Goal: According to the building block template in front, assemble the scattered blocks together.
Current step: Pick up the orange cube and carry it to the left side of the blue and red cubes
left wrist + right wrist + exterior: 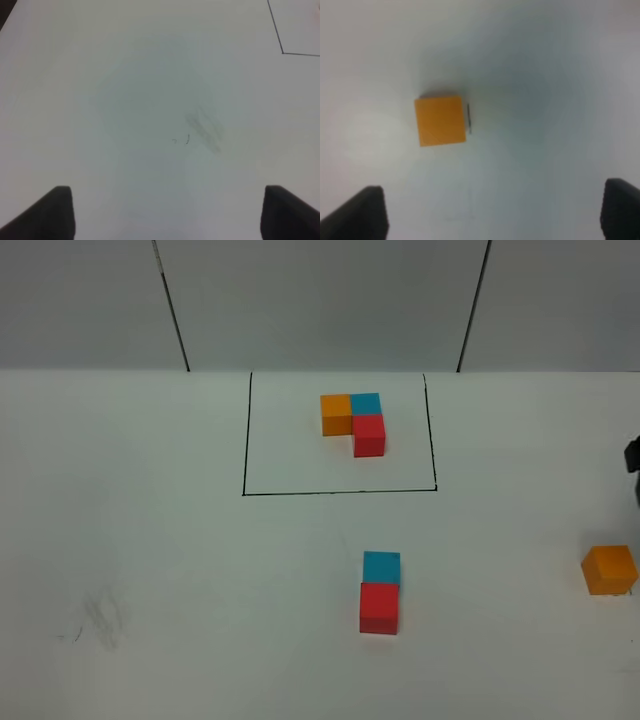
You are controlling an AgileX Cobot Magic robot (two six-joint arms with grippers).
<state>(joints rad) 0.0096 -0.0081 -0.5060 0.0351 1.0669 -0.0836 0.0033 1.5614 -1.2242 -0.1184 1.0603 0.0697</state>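
The template (353, 423) sits inside a black-line rectangle at the back middle: orange and teal cubes side by side, a red cube in front of the teal. On the bare table, a teal block (381, 567) touches the far side of a red block (379, 607). An orange block (609, 569) lies alone at the far right, also in the right wrist view (441, 121). My right gripper (495, 215) is open above the table, the orange block ahead of its fingertips and apart from them. My left gripper (165, 212) is open and empty over bare table.
A faint smudge (100, 620) marks the table at front left, also in the left wrist view (202, 127). A corner of the black rectangle (283, 52) shows there. A dark part of the right arm (633, 455) shows at the right edge.
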